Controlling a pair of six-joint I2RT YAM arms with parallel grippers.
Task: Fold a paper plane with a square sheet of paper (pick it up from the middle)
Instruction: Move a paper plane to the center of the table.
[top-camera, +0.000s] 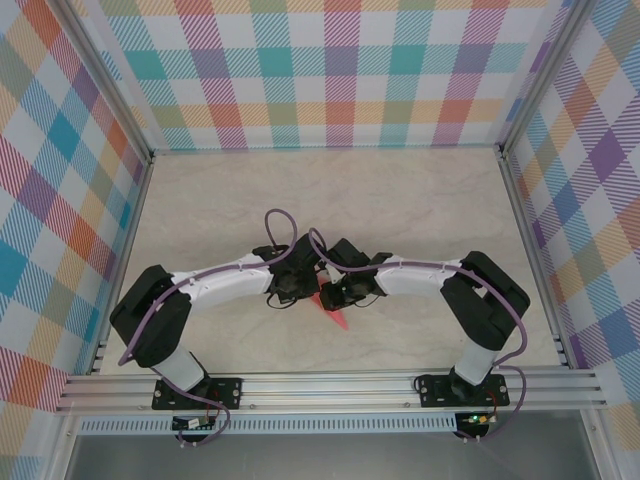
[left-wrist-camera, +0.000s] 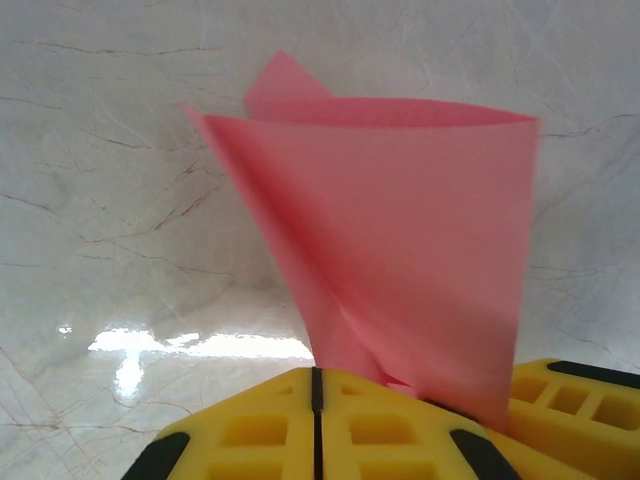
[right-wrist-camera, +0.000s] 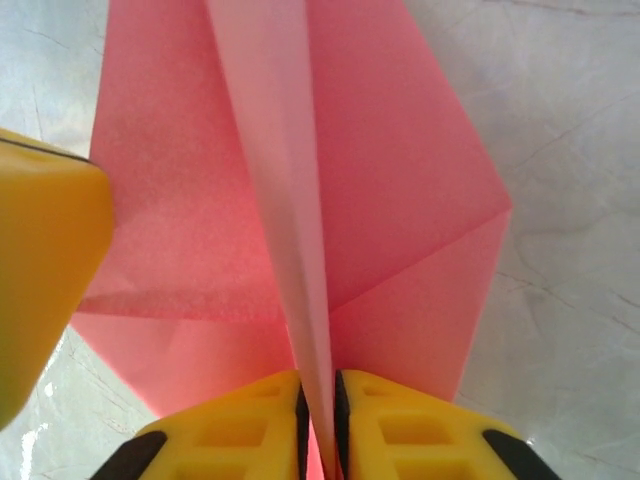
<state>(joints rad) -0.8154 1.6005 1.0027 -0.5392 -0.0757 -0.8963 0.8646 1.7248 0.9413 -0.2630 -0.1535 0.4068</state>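
The salmon-pink sheet of paper is folded, with a raised centre ridge and slanted creases on both flaps. My right gripper is shut on that ridge, which runs straight up between its yellow fingers. In the left wrist view the paper stands up like a cone just right of my left gripper, whose jaws are shut with nothing in the seam. A right finger shows beside it. From above, both grippers meet mid-table, the left gripper and the right gripper, with the paper's pointed tip poking out toward the near edge.
The pale marbled table stretches behind and to both sides of the grippers. Chequered walls enclose it on three sides, and an aluminium rail carrying the arm bases runs along the near edge. A left finger crowds the paper's left flap.
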